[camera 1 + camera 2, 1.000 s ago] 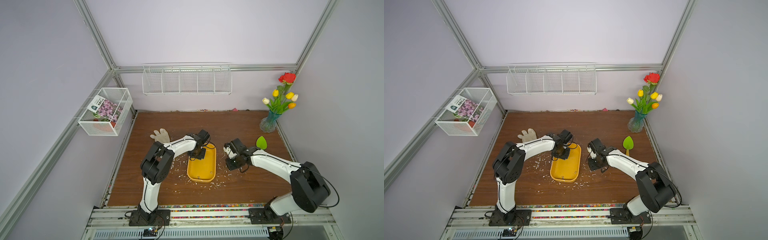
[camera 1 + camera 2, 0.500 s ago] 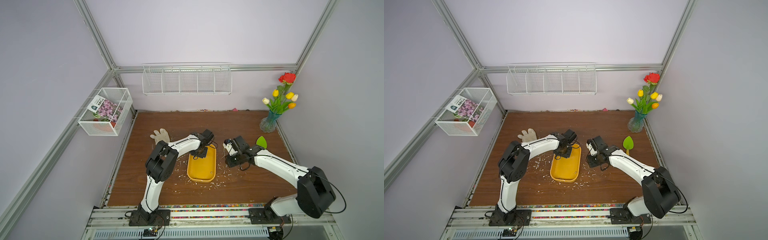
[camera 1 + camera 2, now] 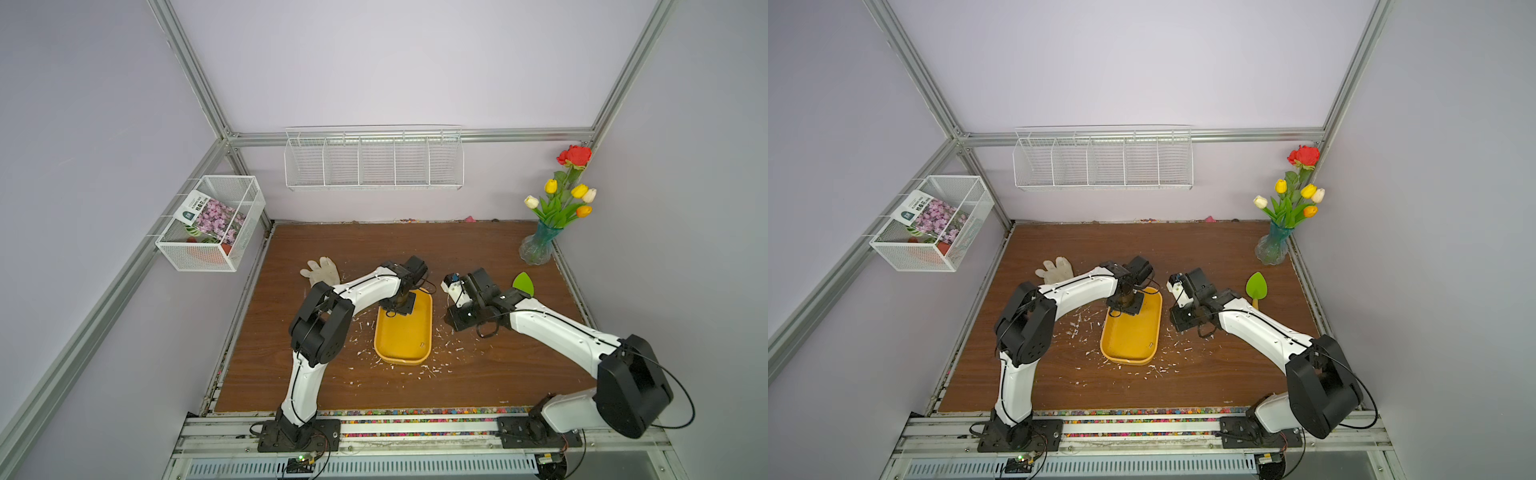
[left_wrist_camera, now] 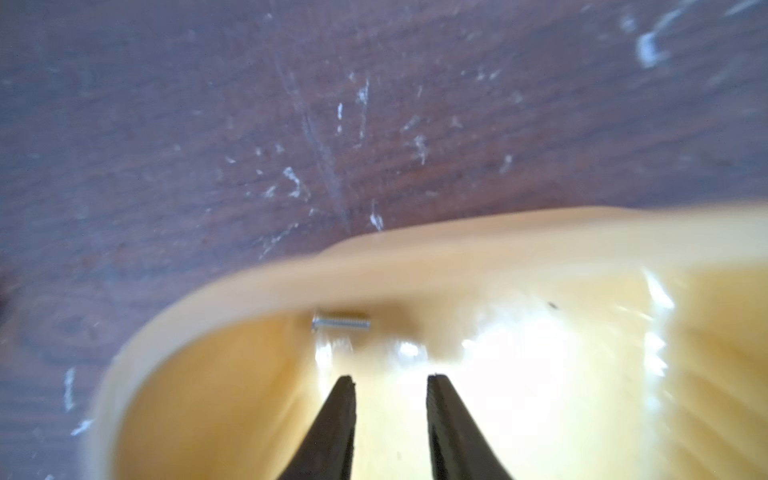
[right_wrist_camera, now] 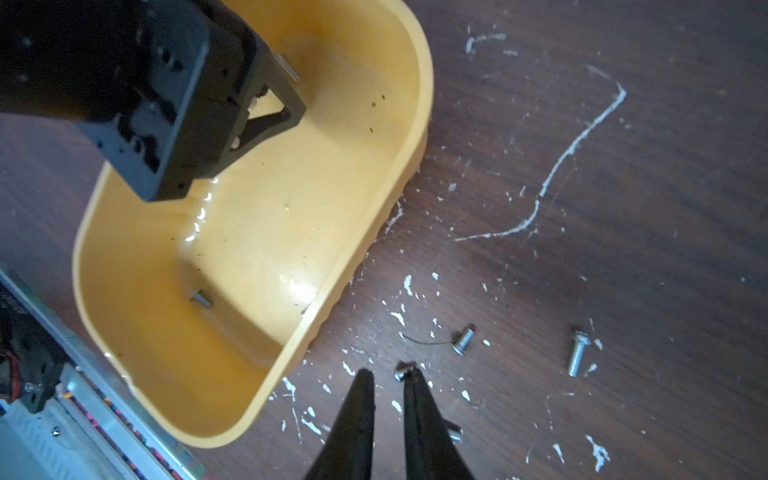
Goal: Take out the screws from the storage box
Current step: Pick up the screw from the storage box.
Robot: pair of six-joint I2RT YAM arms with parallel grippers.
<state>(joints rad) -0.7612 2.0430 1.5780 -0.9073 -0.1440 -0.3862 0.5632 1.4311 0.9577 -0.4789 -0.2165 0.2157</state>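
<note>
Yellow storage box (image 5: 395,137) holds two silver screws (image 5: 200,298).

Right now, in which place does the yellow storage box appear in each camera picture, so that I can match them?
In a top view: storage box, centre of the brown table.
In a top view: the box, same place.
Left wrist: only one end of the box, just beyond the open left pincer.
Right wrist: nearly the whole box, beside the right pincer.
Shared landmark: white shreds around the box, in every view.
</note>
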